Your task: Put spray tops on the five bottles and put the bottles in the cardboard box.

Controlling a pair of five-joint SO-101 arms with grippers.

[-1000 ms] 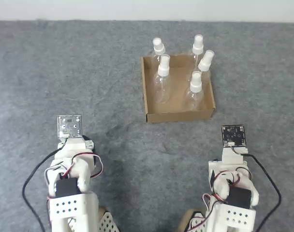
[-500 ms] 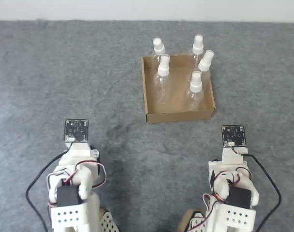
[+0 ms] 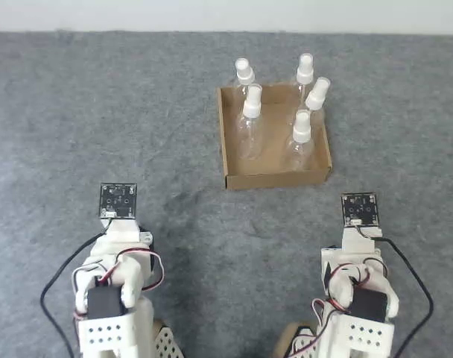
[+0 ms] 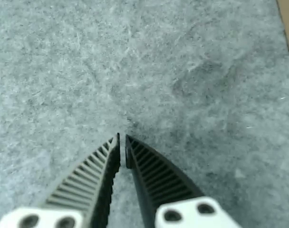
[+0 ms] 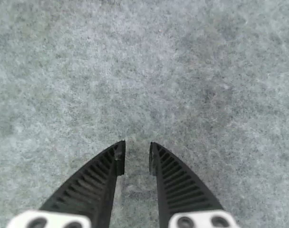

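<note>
Five bottles with white spray tops stand in the box, at the far middle of the grey table. Their clear bodies are hard to make out against the cardboard, and the two far ones overlap the far wall, so their bases cannot be seen. The left arm and right arm sit at the near edge, cut off by it, well apart from the box. The left gripper hangs over bare table, its fingers all but closed on nothing; a sliver of box shows at that view's edge. The right gripper has its fingers slightly parted, empty.
</note>
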